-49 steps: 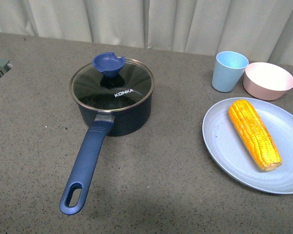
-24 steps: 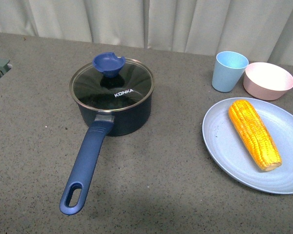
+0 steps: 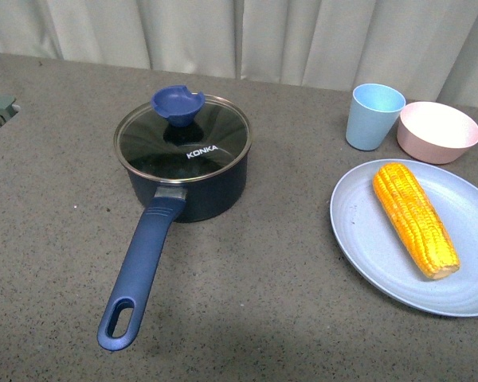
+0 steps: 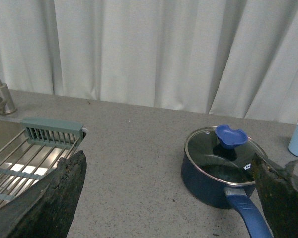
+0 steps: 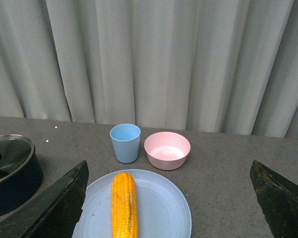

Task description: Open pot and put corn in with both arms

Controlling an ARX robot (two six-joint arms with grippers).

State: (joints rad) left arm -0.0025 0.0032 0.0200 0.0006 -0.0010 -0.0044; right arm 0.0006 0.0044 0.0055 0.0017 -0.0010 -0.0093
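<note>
A grey speckled desk (image 3: 263,318) fills the front view, with pale pleated curtains (image 3: 303,40) along the top. The pot (image 3: 215,195) sits left of centre with its glass lid (image 3: 183,143) on and its handle (image 3: 143,263) running toward the lower left. The corn (image 3: 414,219) lies on a light blue plate (image 3: 366,255) at the right edge, below a blue cup (image 3: 374,115) and a pink bowl (image 3: 436,131). In the wrist views the left pincer (image 4: 168,158) and right pincer (image 5: 169,166) are both released, fingers spread to the lower corners. A sink rack (image 4: 25,158) fills the lower left of the left wrist view.
</note>
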